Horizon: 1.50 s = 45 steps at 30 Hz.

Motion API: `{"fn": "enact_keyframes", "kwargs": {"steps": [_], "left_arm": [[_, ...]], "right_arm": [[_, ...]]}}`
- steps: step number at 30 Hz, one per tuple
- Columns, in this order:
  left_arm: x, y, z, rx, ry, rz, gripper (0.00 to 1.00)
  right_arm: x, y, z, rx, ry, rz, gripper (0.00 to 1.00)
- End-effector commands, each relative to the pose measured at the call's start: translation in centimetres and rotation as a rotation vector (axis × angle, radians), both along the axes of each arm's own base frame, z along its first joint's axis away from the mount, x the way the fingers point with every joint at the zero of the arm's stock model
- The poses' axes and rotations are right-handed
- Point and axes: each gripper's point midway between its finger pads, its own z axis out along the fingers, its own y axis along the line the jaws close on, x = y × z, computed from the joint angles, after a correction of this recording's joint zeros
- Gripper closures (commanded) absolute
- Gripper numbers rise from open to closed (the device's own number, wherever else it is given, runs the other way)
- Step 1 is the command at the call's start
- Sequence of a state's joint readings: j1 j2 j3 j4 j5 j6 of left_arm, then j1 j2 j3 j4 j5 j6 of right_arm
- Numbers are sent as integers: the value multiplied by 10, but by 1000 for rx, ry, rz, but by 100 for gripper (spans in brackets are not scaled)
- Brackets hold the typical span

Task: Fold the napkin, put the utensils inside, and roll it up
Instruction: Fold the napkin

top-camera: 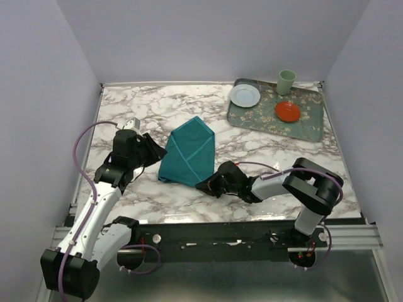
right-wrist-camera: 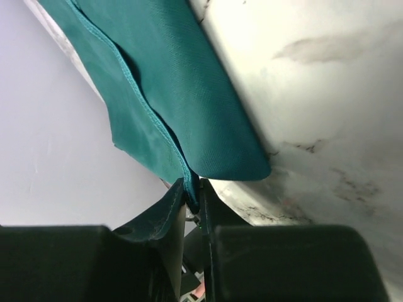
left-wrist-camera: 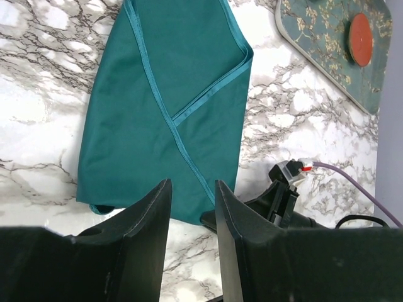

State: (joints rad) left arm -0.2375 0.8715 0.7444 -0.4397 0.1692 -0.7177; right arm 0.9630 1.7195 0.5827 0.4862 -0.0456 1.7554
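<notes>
The teal napkin (top-camera: 189,154) lies folded into a tapered shape in the middle of the marble table, its hemmed flaps crossing on top (left-wrist-camera: 164,107). My right gripper (top-camera: 206,184) lies low at the napkin's near right corner. In the right wrist view that gripper (right-wrist-camera: 192,187) is shut on the napkin's hemmed edge (right-wrist-camera: 189,94), and the cloth rises from the pinch. My left gripper (top-camera: 156,152) sits just left of the napkin, open. Only bare table, the cloth's near edge and the tip of my right gripper show between the left gripper's (left-wrist-camera: 192,184) fingers. No utensils are in view.
A patterned grey-green tray (top-camera: 308,129) sits at the back right. It holds a white plate (top-camera: 244,95), a red dish (top-camera: 287,111) and a pale green cup (top-camera: 286,82). The right arm's wrist and purple cable (left-wrist-camera: 352,182) lie right of the napkin.
</notes>
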Motion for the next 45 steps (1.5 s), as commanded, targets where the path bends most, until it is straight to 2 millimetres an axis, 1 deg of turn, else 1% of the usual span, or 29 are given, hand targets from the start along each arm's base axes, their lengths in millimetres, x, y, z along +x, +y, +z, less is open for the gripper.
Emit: {"fn": "enact_keyframes", "kwargs": {"steps": [1, 4, 5, 6, 7, 8, 9, 10, 11, 12, 13, 14, 16, 18, 19, 22, 23, 24, 25, 26, 27, 28, 29, 31, 32, 33, 36, 43, 45], "left_arm": [[1, 2, 14, 12, -39, -5, 58], [1, 4, 14, 25, -37, -3, 58], [2, 4, 14, 28, -39, 1, 58], [2, 4, 14, 29, -38, 1, 58], [2, 4, 13, 28, -36, 1, 57], [2, 4, 12, 29, -32, 1, 57], [3, 4, 13, 29, -33, -1, 57], [3, 4, 12, 30, -30, 1, 57], [4, 4, 12, 31, -28, -1, 57], [5, 4, 12, 32, -27, -2, 57], [5, 4, 12, 32, -26, -4, 57], [5, 3, 10, 34, -19, -6, 57], [3, 1, 8, 27, -5, -22, 58], [0, -5, 2, 14, 15, -61, 66], [-2, -8, 1, 5, 17, -81, 68], [-15, -18, -14, -23, 67, -160, 75], [-21, -20, -27, -30, 105, -176, 79], [-26, -22, -37, -40, 144, -186, 89], [-28, -26, -41, -74, 162, -190, 93], [-37, -27, -59, -88, 208, -189, 96], [-40, -28, -65, -109, 222, -183, 99], [-36, -31, -65, -149, 206, -164, 100], [-43, -31, -81, -163, 242, -154, 100], [-42, -30, -89, -168, 242, -132, 100], [-43, -26, -100, -154, 261, -111, 100], [-43, -23, -107, -135, 273, -96, 100], [-38, -13, -122, -80, 290, -51, 100], [-18, 3, -129, -3, 245, 36, 100], [-18, 7, -135, 25, 259, 42, 100]], "right_arm": [[7, 10, 4, 6, -52, 2, 87], [11, 17, 17, -32, -102, 57, 94], [13, 21, 25, -38, -117, 72, 95], [13, 22, 27, -62, -131, 96, 95], [18, 30, 42, -66, -200, 135, 96], [21, 33, 50, -72, -230, 152, 96], [21, 32, 48, -110, -233, 182, 96], [25, 34, 53, -141, -284, 221, 98], [33, 38, 65, -142, -316, 226, 98], [37, 39, 69, -152, -348, 244, 98], [40, 38, 69, -180, -386, 284, 98], [48, 38, 77, -172, -397, 296, 99], [54, 35, 73, -214, -453, 355, 99], [62, 34, 79, -224, -504, 401, 99], [64, 33, 76, -232, -519, 428, 99], [68, 30, 80, -239, -608, 535, 99], [70, 28, 83, -240, -623, 544, 99], [71, 27, 83, -251, -629, 559, 99], [74, 28, 89, -250, -648, 566, 99], [77, 27, 92, -257, -665, 575, 99], [78, 28, 94, -256, -668, 584, 99], [81, 32, 104, -240, -691, 589, 99], [82, 34, 104, -233, -691, 603, 99], [83, 38, 109, -219, -698, 606, 99], [84, 42, 116, -200, -708, 613, 99], [85, 45, 115, -192, -702, 620, 99], [83, 52, 123, -148, -702, 638, 99], [74, 56, 135, -93, -705, 670, 99], [71, 57, 137, -80, -705, 684, 99]]}}
